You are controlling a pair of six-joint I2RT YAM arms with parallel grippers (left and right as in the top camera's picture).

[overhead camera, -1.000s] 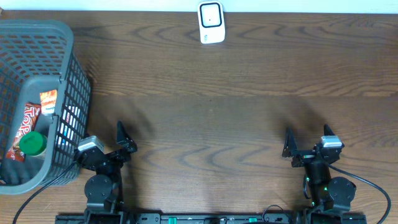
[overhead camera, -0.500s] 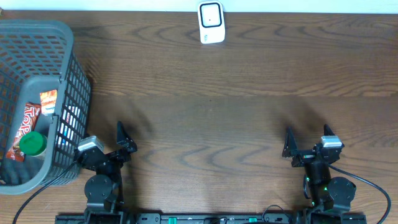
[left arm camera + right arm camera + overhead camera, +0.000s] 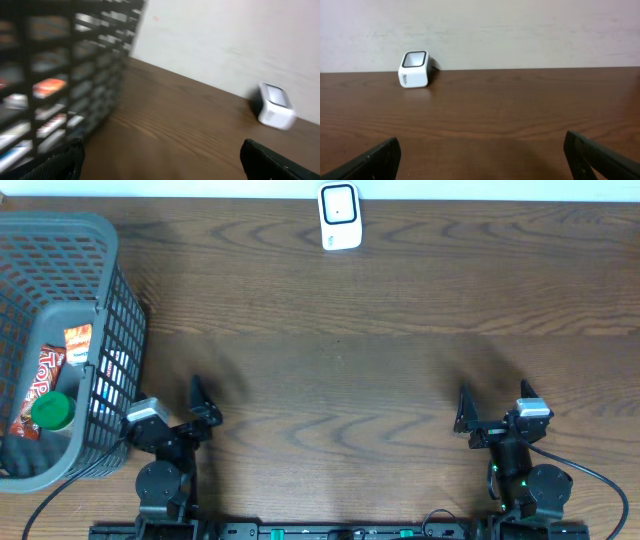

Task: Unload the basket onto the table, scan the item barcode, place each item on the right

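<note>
The white barcode scanner [image 3: 340, 216] stands at the table's far edge, its dark window facing up; it also shows in the left wrist view [image 3: 274, 106] and the right wrist view [image 3: 414, 69]. Possible items lie in the grey basket [image 3: 112, 300] at the left: a red snack packet [image 3: 40, 380], a green-capped bottle [image 3: 52, 412] and an orange packet [image 3: 78, 340]. My left gripper [image 3: 203, 405] [image 3: 162, 155] rests open beside the basket's near right corner, holding nothing. My right gripper [image 3: 470, 420] [image 3: 482, 150] rests open at the near right, also holding nothing.
The basket's mesh wall [image 3: 55, 85] fills the left of the left wrist view, with packets blurred behind it. Bare brown wood [image 3: 340, 370] lies between the arms and the scanner. A pale wall [image 3: 520, 30] backs the table.
My left gripper has shifted slightly to the right, and its wrist view is blurred. The right arm has not moved.
</note>
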